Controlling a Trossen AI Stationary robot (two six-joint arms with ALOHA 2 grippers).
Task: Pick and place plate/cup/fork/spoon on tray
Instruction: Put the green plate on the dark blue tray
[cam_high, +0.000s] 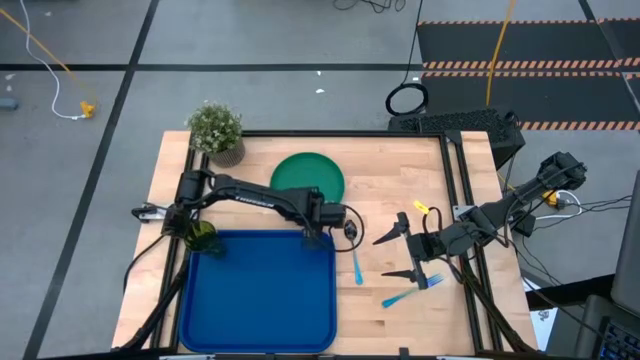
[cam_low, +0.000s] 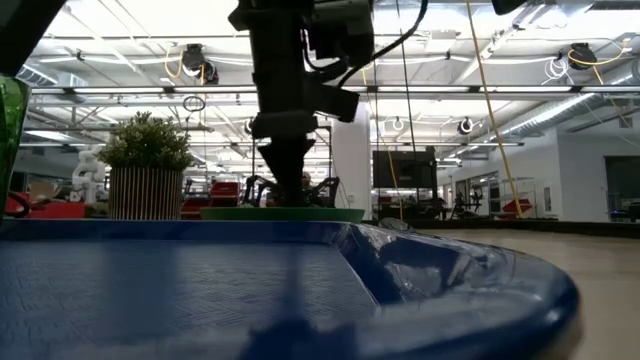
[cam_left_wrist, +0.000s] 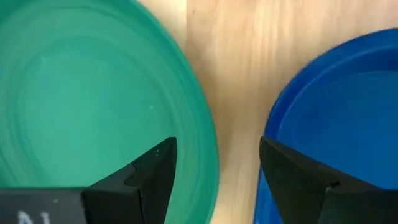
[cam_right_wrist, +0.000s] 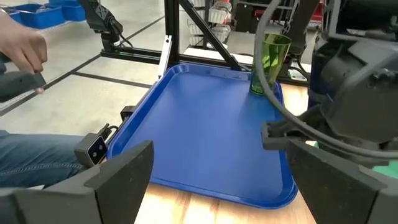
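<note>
Hovering over the strip of bare wood between the round flat green plate (cam_high: 308, 174) and the far right corner of the large dark-blue plastic tray (cam_high: 258, 290), the left tool (cam_high: 312, 238) has its fingers spread wide and holds nothing; in the left wrist view one finger (cam_left_wrist: 152, 177) sits over the plate's rim and the other over the tray's raised edge. The tray lies at the near left of the wooden bench (cam_high: 400, 190), its long axis running left to right, and the translucent olive-green tumbler (cam_high: 201, 237) stands upright in its far left corner. Right of the tray, on open wood, the slim spoon with the light-blue handle (cam_high: 357, 268) lies lengthwise near to far, and the light-blue plastic fork (cam_high: 403, 295) lies slanted just beside the right tool (cam_high: 402, 252), which is also spread wide and empty. A small potted plant (cam_high: 216, 130) stands at the bench's far left corner.
</note>
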